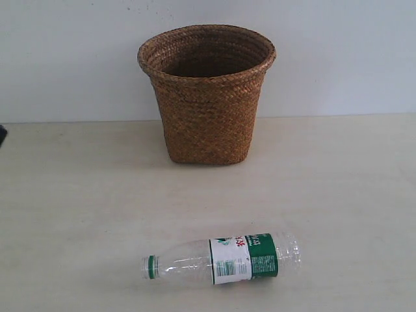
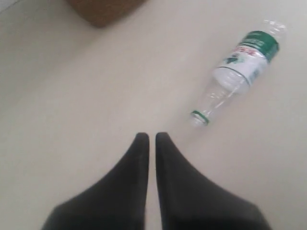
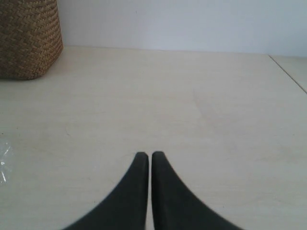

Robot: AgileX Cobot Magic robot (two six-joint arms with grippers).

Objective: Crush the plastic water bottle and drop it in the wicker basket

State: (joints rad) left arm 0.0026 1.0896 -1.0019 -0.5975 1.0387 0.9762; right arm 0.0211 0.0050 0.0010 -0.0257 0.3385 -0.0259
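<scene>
Bottle (image 1: 224, 259) lies crosswise on the bench (image 1: 78, 195), neck toward my left gripper (image 2: 151, 136).
It sits at six o'clock from the wicker basket (image 1: 207, 97); both grippers are clenched empty, right gripper (image 3: 149, 154) seemingly farther.

bottle (image 1: 222, 259) before basket (image 1: 207, 97), on table (image 1: 78, 195)

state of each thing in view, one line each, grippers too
plastic water bottle: lying on its side on the table, cap off, not crushed, nothing holding it
wicker basket: upright, open at the top, floor hidden, apart from the bottle
left gripper: shut, empty, above bare table short of the bottle's neck
right gripper: shut, empty, above bare table
</scene>
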